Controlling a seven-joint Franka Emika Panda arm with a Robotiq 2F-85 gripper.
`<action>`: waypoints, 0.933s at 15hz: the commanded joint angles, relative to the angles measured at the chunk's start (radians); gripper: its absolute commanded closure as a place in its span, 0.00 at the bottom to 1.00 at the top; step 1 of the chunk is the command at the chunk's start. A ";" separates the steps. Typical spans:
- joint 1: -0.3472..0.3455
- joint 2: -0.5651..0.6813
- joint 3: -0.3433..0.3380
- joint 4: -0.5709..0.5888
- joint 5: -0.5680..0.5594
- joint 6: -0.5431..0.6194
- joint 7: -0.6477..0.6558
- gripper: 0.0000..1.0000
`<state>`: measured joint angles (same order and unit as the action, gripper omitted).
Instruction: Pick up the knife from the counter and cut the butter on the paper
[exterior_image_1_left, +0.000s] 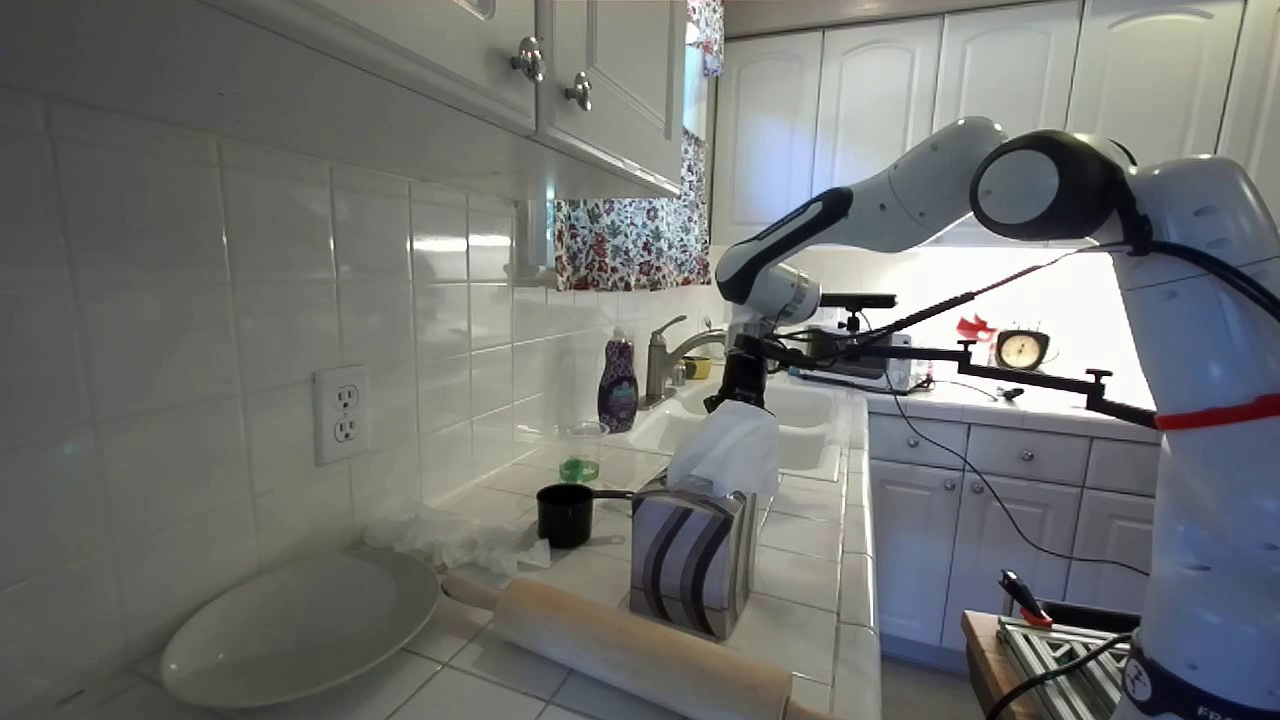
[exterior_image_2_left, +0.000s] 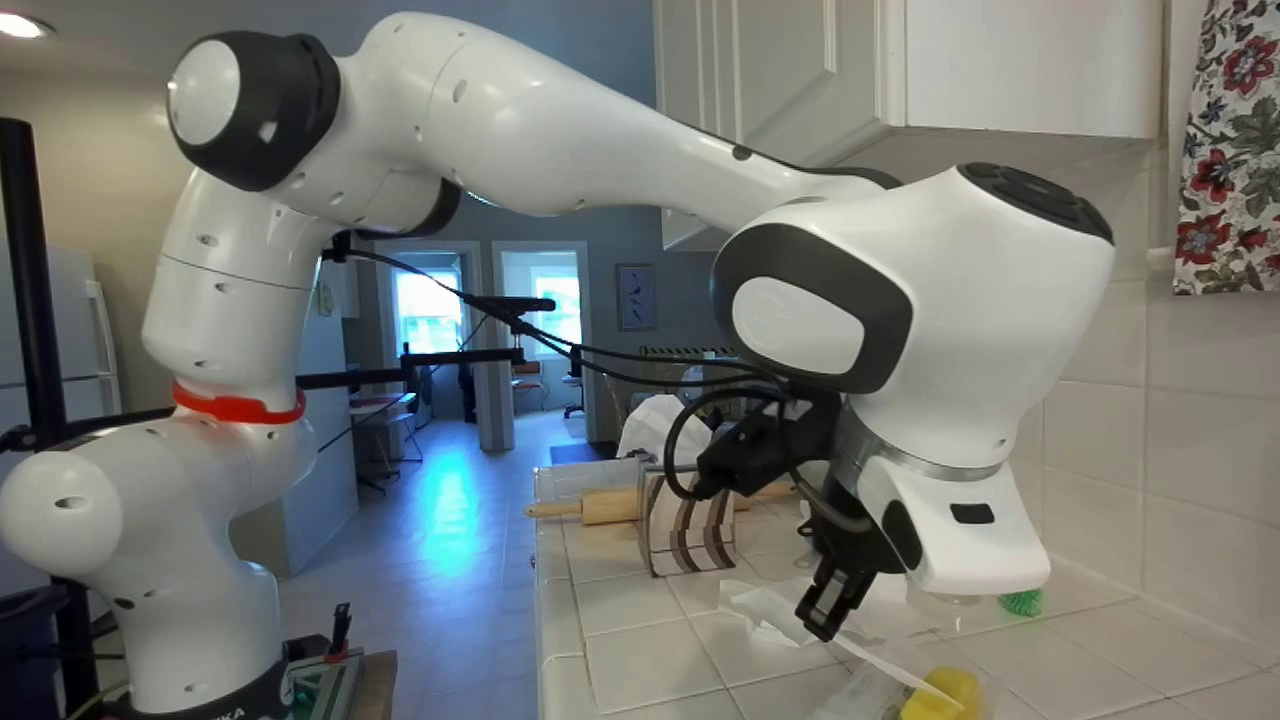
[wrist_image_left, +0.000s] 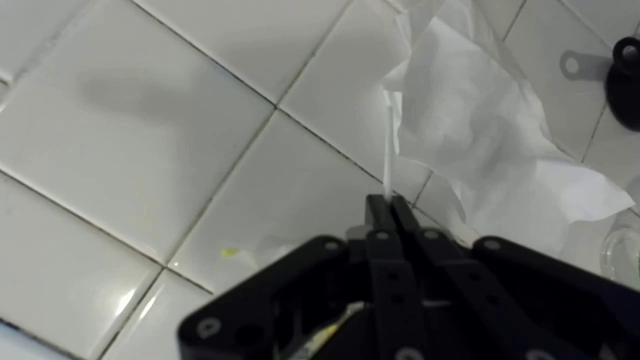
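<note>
My gripper (exterior_image_2_left: 824, 622) is shut on a thin white strip, which looks like a white plastic knife (exterior_image_2_left: 880, 662), low over the white tiled counter (exterior_image_2_left: 640, 665). In the wrist view the fingertips (wrist_image_left: 388, 201) pinch the knife (wrist_image_left: 388, 155) edge-on. A yellow lump, apparently the butter (exterior_image_2_left: 935, 697), sits at the lower edge of an exterior view; the strip's end overlaps it, and I cannot tell whether they touch. White crumpled paper (wrist_image_left: 475, 125) lies beside the knife, also visible in an exterior view (exterior_image_2_left: 765, 608). In an exterior view a tissue box (exterior_image_1_left: 690, 560) hides the fingertips.
The tissue box also shows in an exterior view (exterior_image_2_left: 690, 530). A rolling pin (exterior_image_1_left: 640, 650), white plate (exterior_image_1_left: 300, 630) and black measuring cup (exterior_image_1_left: 565, 515) stand on the counter. A green-bottomed clear cup (exterior_image_1_left: 578, 468), soap bottle (exterior_image_1_left: 618, 385) and sink (exterior_image_1_left: 825, 460) are farther along.
</note>
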<state>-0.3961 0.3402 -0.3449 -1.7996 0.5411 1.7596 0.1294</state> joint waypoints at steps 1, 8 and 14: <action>-0.030 0.043 0.018 0.062 0.024 -0.043 0.035 0.99; -0.034 0.073 0.022 0.092 0.023 -0.052 0.061 0.99; -0.039 0.097 0.030 0.115 0.020 -0.061 0.075 0.99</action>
<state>-0.4075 0.3957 -0.3340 -1.7431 0.5424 1.7387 0.1796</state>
